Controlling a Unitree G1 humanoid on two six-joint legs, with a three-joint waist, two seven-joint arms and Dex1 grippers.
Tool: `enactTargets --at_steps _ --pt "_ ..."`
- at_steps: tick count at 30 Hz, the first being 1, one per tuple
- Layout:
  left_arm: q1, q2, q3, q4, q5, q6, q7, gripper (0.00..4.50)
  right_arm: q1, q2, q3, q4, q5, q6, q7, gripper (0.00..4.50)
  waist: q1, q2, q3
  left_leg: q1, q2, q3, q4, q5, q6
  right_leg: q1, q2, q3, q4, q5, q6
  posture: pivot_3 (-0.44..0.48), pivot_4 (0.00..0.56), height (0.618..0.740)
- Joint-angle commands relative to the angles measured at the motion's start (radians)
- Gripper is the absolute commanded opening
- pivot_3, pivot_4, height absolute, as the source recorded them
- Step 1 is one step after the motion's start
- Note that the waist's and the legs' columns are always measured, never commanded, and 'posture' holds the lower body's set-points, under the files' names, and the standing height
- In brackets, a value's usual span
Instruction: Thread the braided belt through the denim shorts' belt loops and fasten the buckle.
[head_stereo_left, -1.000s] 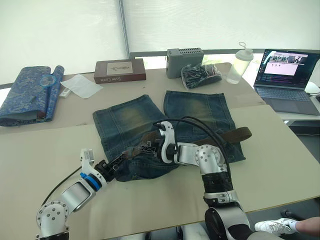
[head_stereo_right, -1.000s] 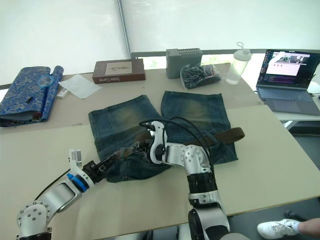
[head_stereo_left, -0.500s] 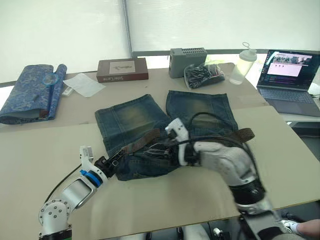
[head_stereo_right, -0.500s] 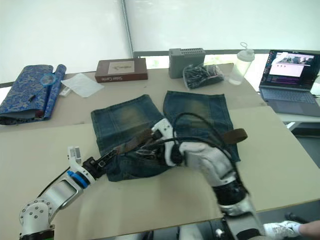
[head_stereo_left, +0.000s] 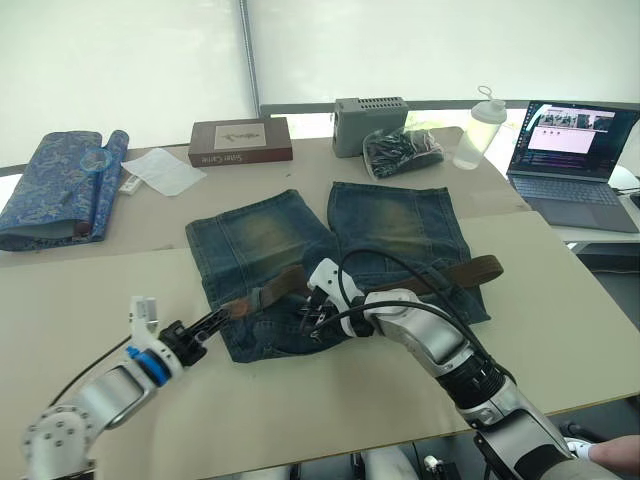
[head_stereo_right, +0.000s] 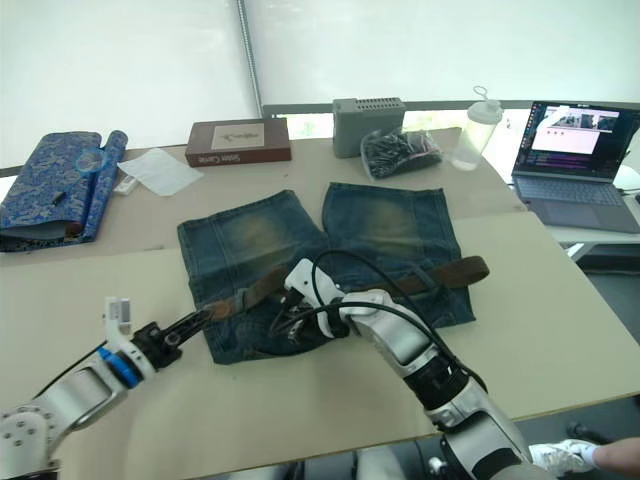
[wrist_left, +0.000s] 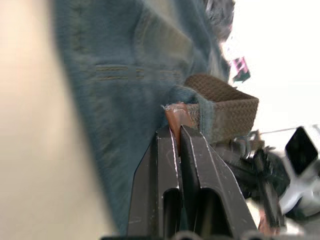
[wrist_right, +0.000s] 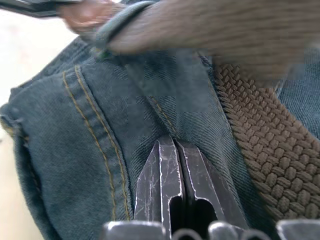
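Observation:
The faded denim shorts lie flat mid-table, legs pointing away and waistband nearest me. The brown braided belt runs along the waistband, a bend of it sticking out at the right. My left gripper is shut on the belt's reddish leather tip, just left of the shorts. A blue belt loop wraps the belt right behind that tip. My right gripper is shut on the waistband denim, beside the braided strap. I cannot make out the buckle.
At the back stand a rolled blue patterned cloth, white paper, a brown box, a grey box, a bag of dark items and a bottle. A laptop sits at the right.
My left gripper has moved a little to the left, with the belt tip held at the shorts' edge. The bunched waistband now lies flatter, and my right gripper has sunk lower onto it.

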Motion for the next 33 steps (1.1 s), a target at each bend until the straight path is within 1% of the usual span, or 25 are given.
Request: enactTargets --at_steps 1,2,5,9,12,15,18,23,25,29,33 --pt "0.034 0.110 0.102 0.067 -0.048 0.055 -0.092 0.00 0.035 -0.024 0.010 0.039 -0.033 0.012 0.029 0.03 0.003 0.000 0.000 0.001 0.000 0.000 0.000 0.000 0.000 0.000 0.001 -0.001 0.000 0.000 0.000 0.000 0.150 0.740" --pt "0.040 0.146 0.129 0.106 -0.052 0.068 -0.117 0.00 0.036 -0.025 0.008 0.043 -0.038 0.012 0.036 0.03 0.003 0.000 0.000 0.001 0.000 0.000 0.000 0.000 0.000 0.000 0.001 -0.002 0.000 -0.002 0.001 0.000 0.150 0.740" --pt "0.050 0.206 0.172 0.175 -0.039 0.086 -0.168 0.00 0.041 -0.024 -0.001 0.045 -0.048 0.011 0.048 0.03 0.003 0.000 0.000 0.002 0.000 -0.001 0.000 0.000 0.000 0.000 0.001 -0.005 0.000 -0.004 0.004 0.000 0.150 0.740" --pt "0.004 0.283 0.256 0.360 -0.007 0.074 -0.196 0.00 0.043 -0.025 -0.012 0.050 -0.053 0.013 0.065 0.03 0.002 -0.001 -0.001 0.002 0.000 -0.001 0.000 -0.001 0.000 -0.001 0.000 -0.005 0.000 -0.003 0.002 0.000 0.150 0.740" --pt "-0.022 0.330 0.280 0.452 0.033 0.087 -0.243 0.00 0.045 -0.029 -0.016 0.050 -0.058 0.013 0.075 0.03 0.001 -0.001 -0.001 0.002 0.001 -0.001 0.000 -0.001 -0.001 -0.001 0.000 -0.005 0.000 -0.002 -0.001 0.000 0.150 0.740" --pt "-0.021 0.369 0.287 0.498 0.095 0.102 -0.295 0.00 0.048 -0.037 -0.018 0.052 -0.067 0.014 0.087 0.03 0.001 -0.001 -0.001 0.002 0.001 -0.001 0.000 -0.002 -0.001 -0.001 0.000 -0.005 0.000 -0.002 -0.002 0.000 0.150 0.740" --pt "-0.021 0.399 0.294 0.540 0.154 0.116 -0.333 0.00 0.053 -0.049 -0.023 0.050 -0.074 0.014 0.100 0.03 -0.001 -0.001 -0.001 0.002 0.001 -0.001 0.000 -0.002 -0.001 -0.002 0.000 -0.004 0.000 -0.002 -0.002 0.000 0.150 0.740" --pt "-0.026 0.423 0.290 0.571 0.231 0.145 -0.393 0.00 0.059 -0.058 -0.034 0.037 -0.074 0.008 0.116 0.03 -0.001 -0.001 0.000 0.002 0.002 -0.001 0.000 -0.002 -0.002 -0.002 0.000 -0.004 0.000 -0.002 -0.002 0.000 0.150 0.740" --pt "-0.020 0.433 0.282 0.594 0.283 0.135 -0.417 0.00 0.061 -0.068 -0.035 0.037 -0.080 0.010 0.117 0.03 -0.001 -0.001 0.000 0.002 0.002 -0.001 0.000 -0.002 -0.002 -0.002 0.000 -0.004 0.000 -0.002 -0.002 0.000 0.150 0.740" --pt "-0.056 0.433 0.275 0.644 0.394 0.070 -0.423 0.00 0.068 -0.088 -0.031 0.032 -0.091 0.009 0.121 0.03 0.000 -0.001 0.000 0.002 0.002 -0.001 -0.001 -0.003 -0.002 -0.002 -0.001 -0.005 0.000 -0.002 -0.003 0.000 0.150 0.740" --pt "-0.176 0.459 0.289 0.796 0.511 -0.057 -0.395 0.00 0.083 -0.110 -0.039 0.013 -0.098 0.014 0.106 0.03 0.004 -0.003 -0.001 0.002 0.003 -0.001 -0.001 -0.004 -0.005 -0.002 -0.001 -0.006 0.000 -0.002 -0.003 0.000 0.150 0.740"
